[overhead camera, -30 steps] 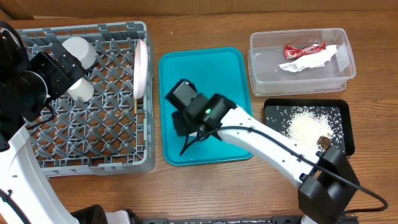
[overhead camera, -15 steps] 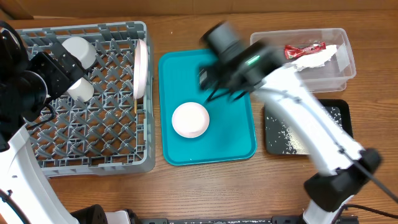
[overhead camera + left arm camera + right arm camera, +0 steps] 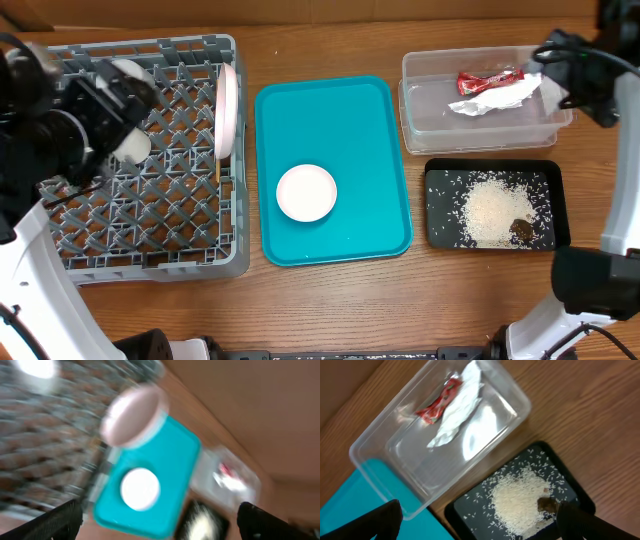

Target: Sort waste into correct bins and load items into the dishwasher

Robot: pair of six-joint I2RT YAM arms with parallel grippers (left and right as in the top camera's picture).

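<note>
Rack (image 3: 130, 215): on the counter (image 3: 330, 300), far left.
Plate (image 3: 228, 108): on edge in the rack, at its right wall.
Chopstick (image 3: 218, 168): in the rack, just before the plate.
Cup (image 3: 130, 147): in the rack's left half.
Big tray (image 3: 335, 110): centre, just right of the rack.
Bowl (image 3: 306, 192): on the big tray, left of middle.
Tub (image 3: 430, 110): right, at the back.
Wrapper (image 3: 488, 78): in the tub, behind the napkin (image 3: 495, 99), touching it.
Small tray (image 3: 434, 200): just before the tub.
Rice (image 3: 490, 208): in the small tray.
Chunk (image 3: 520, 229): at the rice's front right.
</note>
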